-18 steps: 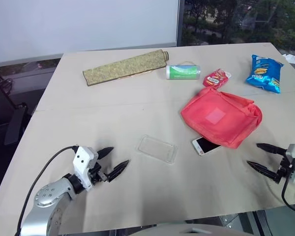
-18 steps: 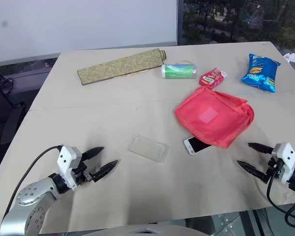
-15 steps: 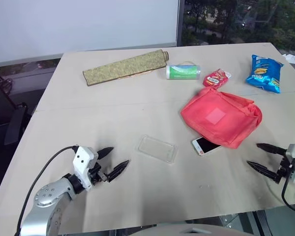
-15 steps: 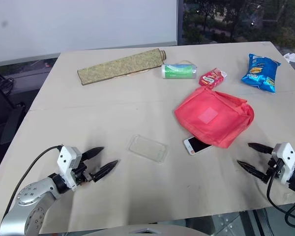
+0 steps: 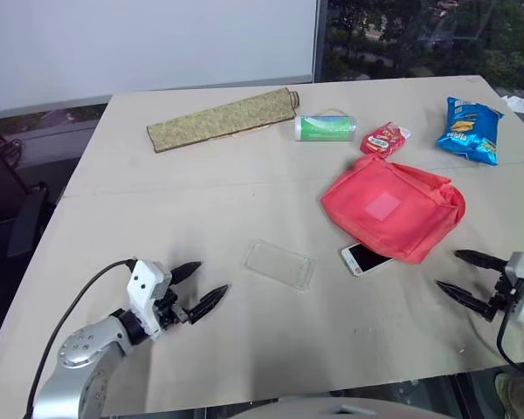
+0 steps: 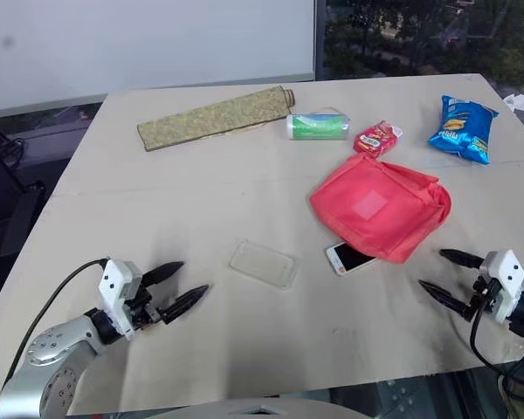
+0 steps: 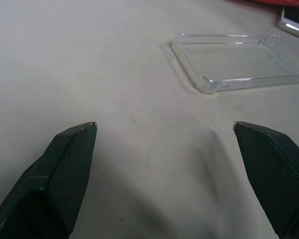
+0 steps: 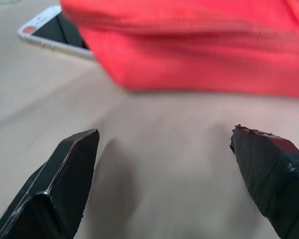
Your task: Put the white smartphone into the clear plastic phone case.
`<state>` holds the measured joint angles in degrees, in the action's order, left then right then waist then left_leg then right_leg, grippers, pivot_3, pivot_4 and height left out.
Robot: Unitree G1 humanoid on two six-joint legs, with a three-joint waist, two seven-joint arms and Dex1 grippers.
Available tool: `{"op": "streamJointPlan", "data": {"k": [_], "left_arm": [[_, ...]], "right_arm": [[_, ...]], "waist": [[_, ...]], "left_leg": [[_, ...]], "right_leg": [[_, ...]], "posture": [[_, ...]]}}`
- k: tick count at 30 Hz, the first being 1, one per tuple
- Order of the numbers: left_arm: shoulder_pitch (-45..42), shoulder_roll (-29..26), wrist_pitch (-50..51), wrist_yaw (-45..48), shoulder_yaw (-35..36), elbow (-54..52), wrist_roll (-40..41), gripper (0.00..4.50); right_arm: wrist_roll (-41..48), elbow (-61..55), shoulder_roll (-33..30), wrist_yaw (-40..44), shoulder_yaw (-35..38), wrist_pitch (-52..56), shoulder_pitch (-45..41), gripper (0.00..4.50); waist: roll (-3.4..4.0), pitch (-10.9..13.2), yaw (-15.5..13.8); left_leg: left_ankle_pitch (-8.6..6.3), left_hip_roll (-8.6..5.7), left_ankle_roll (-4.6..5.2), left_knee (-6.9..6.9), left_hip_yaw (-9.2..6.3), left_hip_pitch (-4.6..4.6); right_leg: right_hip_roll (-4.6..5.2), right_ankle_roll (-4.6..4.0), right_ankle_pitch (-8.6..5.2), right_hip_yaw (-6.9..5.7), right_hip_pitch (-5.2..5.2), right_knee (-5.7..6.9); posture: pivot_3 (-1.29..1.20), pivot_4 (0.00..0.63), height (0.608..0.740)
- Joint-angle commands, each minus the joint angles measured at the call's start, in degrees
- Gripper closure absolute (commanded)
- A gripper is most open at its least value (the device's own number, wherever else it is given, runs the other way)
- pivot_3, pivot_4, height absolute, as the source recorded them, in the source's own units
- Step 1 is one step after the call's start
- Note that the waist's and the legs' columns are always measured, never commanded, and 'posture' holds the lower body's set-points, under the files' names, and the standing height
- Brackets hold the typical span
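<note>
The white smartphone point(image 5: 361, 259) lies on the table with its far end tucked under a red pouch point(image 5: 393, 208); the right wrist view shows the smartphone point(image 8: 55, 33) poking out from beneath the pouch point(image 8: 199, 45). Left of it, flat near the table's middle, lies the clear plastic phone case point(image 5: 279, 264), empty; the case point(image 7: 239, 62) is also ahead of the left fingers. My left gripper point(image 5: 196, 285) hovers open at the front left, short of the case. My right gripper point(image 5: 468, 272) stands open at the front right, beside the pouch, holding nothing.
Along the far side of the beige table point(image 5: 201, 201) lie a rolled greenish mat point(image 5: 223, 118), a green and white can point(image 5: 325, 127) on its side, a small red snack packet point(image 5: 385, 139) and a blue chip bag point(image 5: 470, 130). The table's front edge is close behind both grippers.
</note>
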<state>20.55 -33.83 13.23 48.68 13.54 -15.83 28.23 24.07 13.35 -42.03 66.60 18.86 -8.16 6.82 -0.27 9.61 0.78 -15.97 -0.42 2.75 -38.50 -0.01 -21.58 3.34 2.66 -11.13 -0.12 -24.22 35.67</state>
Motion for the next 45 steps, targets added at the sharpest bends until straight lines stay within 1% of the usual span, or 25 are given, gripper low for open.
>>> {"op": "streamJointPlan", "data": {"k": [1,4,6,9,11,15,21,26,30,37,38,39,40,41,42,43,44,45], "left_arm": [[1.4,-1.3,-0.5,2.3,-0.3,0.1,-0.6,0.02],[0.9,-1.6,-1.1,3.3,0.1,-0.1,0.1,0.02],[-0.1,-2.6,-0.8,5.5,0.5,-1.4,2.0,0.02],[-1.9,-5.0,0.0,9.1,0.6,-4.2,4.3,0.02],[-3.0,-6.7,0.6,10.5,0.6,-6.0,4.9,0.02],[-4.8,-8.6,1.9,11.3,0.6,-9.5,6.3,0.02],[-8.1,-10.1,4.3,11.4,0.3,-13.6,8.0,0.02],[-11.9,-11.1,7.6,10.6,-0.6,-15.6,9.6,0.02],[-15.5,-11.3,10.5,9.1,-2.2,-17.0,10.3,0.02],[-17.8,-11.8,13.1,8.0,-3.2,-18.7,11.0,0.02],[-18.0,-11.8,13.4,7.9,-3.2,-18.9,11.2,0.00],[-18.1,-11.9,13.7,7.8,-3.2,-19.2,11.3,0.00],[-18.1,-11.9,13.9,7.8,-3.2,-19.4,11.4,0.00],[-18.2,-11.9,14.1,7.8,-3.1,-19.5,11.4,0.00],[-18.2,-11.9,14.2,7.7,-3.1,-19.7,11.5,0.00],[-18.1,-11.8,14.3,7.7,-3.0,-19.8,11.5,0.00],[-18.1,-11.8,14.4,7.6,-3.0,-19.8,11.5,0.00],[-18.0,-11.7,14.6,7.5,-3.0,-19.9,11.7,0.00]], "right_arm": [[-1.0,-5.7,-0.2,-3.4,0.1,-0.6,-2.6,0.00],[-3.3,-6.7,-0.1,-5.5,-0.8,-1.9,-4.4,0.00],[-5.8,-7.7,-0.4,-6.7,-2.8,-2.2,-6.5,0.00],[-10.7,-7.9,-2.7,-5.0,-7.0,-5.0,-8.1,0.00],[-12.3,-7.8,-4.2,-4.3,-8.1,-6.5,-8.7,0.00],[-16.1,-6.5,-6.9,-6.1,-8.1,-11.5,-9.9,0.00],[-18.7,-3.4,-10.2,-8.8,-6.1,-18.9,-9.1,0.00],[-19.5,-1.8,-11.9,-9.6,-7.6,-20.6,-10.4,0.00],[-22.6,0.1,-10.6,-11.2,-11.4,-21.4,-15.4,0.00],[-26.5,5.3,-9.8,-10.6,-18.1,-25.6,-22.0,0.00],[-26.7,6.1,-10.0,-10.2,-18.8,-26.3,-22.5,0.51],[-26.8,6.8,-10.2,-9.9,-19.4,-26.8,-23.0,0.71],[-27.0,7.5,-10.4,-9.9,-19.9,-27.3,-23.4,1.08],[-27.1,8.0,-10.4,-9.9,-20.3,-27.7,-23.9,1.55],[-27.1,8.5,-10.4,-9.9,-20.6,-28.1,-24.3,2.16],[-27.1,8.8,-10.4,-9.9,-20.8,-28.3,-24.5,2.57],[-27.2,9.1,-10.4,-9.9,-21.0,-28.6,-24.8,3.13],[-27.5,9.4,-10.3,-10.2,-21.1,-29.0,-25.3,3.43]], "waist": [[0.00,0.0,0.0],[-0.03,0.0,-0.2],[-0.05,0.0,-0.3],[-0.06,0.0,-0.3],[-0.07,0.0,-0.7],[-0.07,0.0,-0.8],[-0.10,0.1,-0.8],[-0.11,0.1,-0.7],[-0.13,0.1,-0.2],[-0.17,0.1,-0.2],[-0.17,0.1,-0.3],[-0.18,0.1,-0.3],[-0.18,0.1,-0.3],[-0.19,0.1,-0.3],[-0.19,0.1,-0.3],[-0.19,0.1,-0.2],[-0.19,0.1,-0.2],[-0.19,0.1,-0.2]], "left_leg": [[0.00,0.00,0.00,0.00,0.00,0.00],[0.00,0.00,0.00,-0.01,0.00,-0.01],[0.00,-0.01,0.00,-0.01,-0.01,-0.04],[0.00,-0.01,0.00,-0.02,-0.01,-0.10],[0.00,-0.01,0.00,-0.03,-0.03,-0.12],[0.00,-0.04,0.00,-0.02,-0.01,-0.14],[0.01,-0.02,0.00,-0.02,-0.02,-0.14],[0.01,-0.03,0.00,-0.06,0.01,-0.13],[0.01,-0.02,0.00,-0.07,0.03,-0.11],[0.01,0.01,-0.01,-0.07,0.03,-0.09],[0.01,0.00,0.00,-0.07,0.00,-0.10],[0.01,-0.02,-0.01,-0.07,0.00,-0.11],[0.01,-0.04,0.00,-0.07,0.00,-0.12],[0.01,-0.04,0.00,-0.07,0.00,-0.12],[0.01,-0.05,0.00,-0.07,0.01,-0.12],[0.01,-0.05,0.00,-0.07,0.01,-0.12],[0.01,-0.05,0.00,-0.07,0.01,-0.11],[0.01,-0.04,0.00,-0.07,0.01,-0.10]], "right_leg": [[-0.01,0.00,0.00,0.00,0.00,0.00],[-0.02,0.00,0.00,-0.02,0.00,0.00],[-0.02,0.00,0.00,-0.02,-0.02,0.00],[-0.05,-0.01,0.01,-0.03,-0.11,0.00],[-0.06,-0.01,0.01,-0.04,-0.11,0.00],[-0.04,-0.03,0.02,-0.02,-0.11,0.00],[-0.10,-0.09,0.05,-0.01,-0.12,0.00],[-0.14,-0.05,0.03,0.02,-0.11,0.01],[-0.18,-0.07,0.05,0.06,-0.10,0.03],[-0.26,-0.26,0.16,0.10,-0.10,0.07],[-0.25,-0.26,0.16,0.10,-0.10,0.07],[-0.23,-0.27,0.16,0.10,-0.10,0.07],[-0.21,-0.27,0.16,0.11,-0.10,0.06],[-0.20,-0.27,0.17,0.11,-0.10,0.05],[-0.19,-0.27,0.17,0.12,-0.10,0.05],[-0.20,-0.28,0.17,0.12,-0.09,0.05],[-0.20,-0.28,0.17,0.12,-0.09,0.06],[-0.20,-0.28,0.17,0.12,-0.09,0.06]], "posture": [[0.00,0.150,0.740],[0.00,0.150,0.740],[0.00,0.150,0.740],[0.00,0.150,0.740],[0.00,0.150,0.740],[0.00,0.150,0.740],[0.00,0.150,0.740],[0.00,0.150,0.740],[0.00,0.150,0.740],[0.00,0.150,0.740],[0.00,0.150,0.740],[0.00,0.150,0.740],[0.00,0.150,0.740],[0.00,0.150,0.740],[0.00,0.150,0.740],[0.00,0.150,0.740],[0.00,0.150,0.740],[0.00,0.150,0.740]]}}
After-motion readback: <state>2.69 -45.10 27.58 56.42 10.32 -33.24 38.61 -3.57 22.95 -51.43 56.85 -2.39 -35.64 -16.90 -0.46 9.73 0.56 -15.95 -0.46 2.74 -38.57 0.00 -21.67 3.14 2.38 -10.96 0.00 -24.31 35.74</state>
